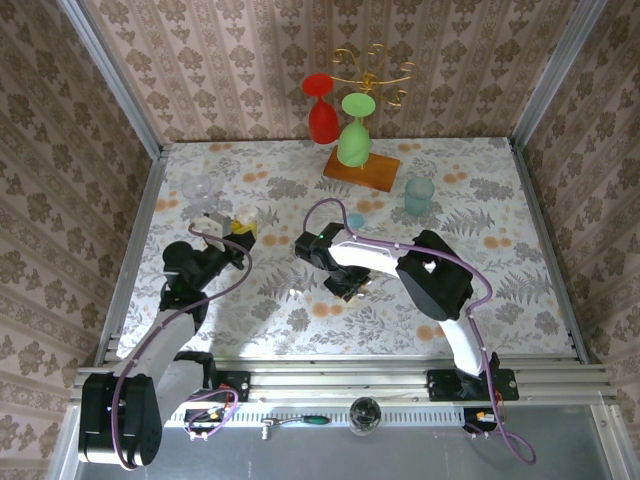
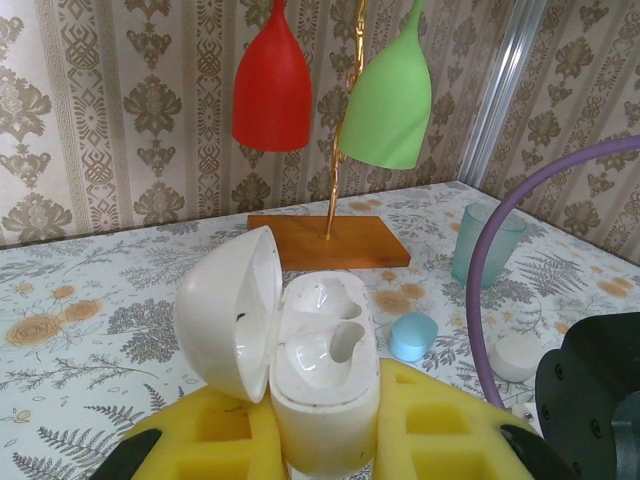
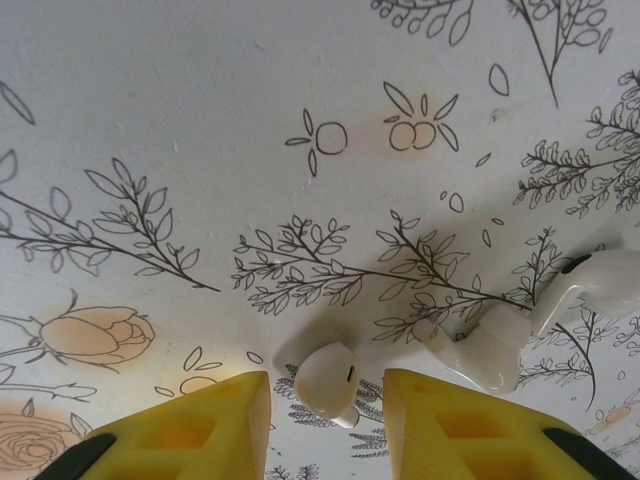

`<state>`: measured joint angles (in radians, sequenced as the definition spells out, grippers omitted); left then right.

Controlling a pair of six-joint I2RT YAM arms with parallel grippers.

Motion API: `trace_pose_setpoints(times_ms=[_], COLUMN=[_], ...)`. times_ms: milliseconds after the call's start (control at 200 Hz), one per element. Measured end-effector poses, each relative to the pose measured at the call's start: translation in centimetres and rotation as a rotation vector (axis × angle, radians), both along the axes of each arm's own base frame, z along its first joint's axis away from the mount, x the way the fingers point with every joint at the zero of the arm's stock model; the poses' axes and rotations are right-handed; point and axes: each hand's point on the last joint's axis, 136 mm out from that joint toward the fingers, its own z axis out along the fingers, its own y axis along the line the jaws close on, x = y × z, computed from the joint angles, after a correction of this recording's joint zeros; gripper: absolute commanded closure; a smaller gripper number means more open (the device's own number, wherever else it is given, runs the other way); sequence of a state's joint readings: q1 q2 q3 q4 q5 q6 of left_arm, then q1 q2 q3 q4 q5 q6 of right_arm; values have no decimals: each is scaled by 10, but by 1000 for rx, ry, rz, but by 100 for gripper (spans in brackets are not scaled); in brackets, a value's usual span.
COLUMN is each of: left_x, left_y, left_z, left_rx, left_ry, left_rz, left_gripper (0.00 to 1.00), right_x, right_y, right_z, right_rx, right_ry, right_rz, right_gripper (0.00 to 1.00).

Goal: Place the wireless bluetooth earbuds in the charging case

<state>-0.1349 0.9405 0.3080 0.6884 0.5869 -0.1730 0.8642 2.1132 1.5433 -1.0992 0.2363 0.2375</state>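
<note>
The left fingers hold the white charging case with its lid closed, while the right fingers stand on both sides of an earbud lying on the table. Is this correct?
One thing is wrong: the left wrist view shows the charging case in the left fingers with its lid open. The right fingers do flank an earbud on the table.

We see white earbuds (image 3: 328,382) on white tablecloth (image 3: 200,120) with grey-orange floral print; white case (image 2: 322,385), yellow right fingers (image 3: 190,432), far red glass (image 2: 272,85), green glass (image 2: 390,100).
</note>
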Motion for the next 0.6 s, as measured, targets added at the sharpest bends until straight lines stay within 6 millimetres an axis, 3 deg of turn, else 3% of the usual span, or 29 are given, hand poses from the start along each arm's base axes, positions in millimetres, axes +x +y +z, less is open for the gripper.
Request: trace_pose_setpoints(times_ms=[395,600], left_x=[-2,-9], left_y=[-3,-16], left_z=[-2,-10], left_rx=[6,47], left_ry=[6,12], left_rz=[-20,-62], left_gripper=[100,100], right_x=[2,1], right_y=[2,2], right_z=[-4,-4], right_rx=[-3,5], right_ry=[10,21], right_rz=[11,10], right_gripper=[71,76])
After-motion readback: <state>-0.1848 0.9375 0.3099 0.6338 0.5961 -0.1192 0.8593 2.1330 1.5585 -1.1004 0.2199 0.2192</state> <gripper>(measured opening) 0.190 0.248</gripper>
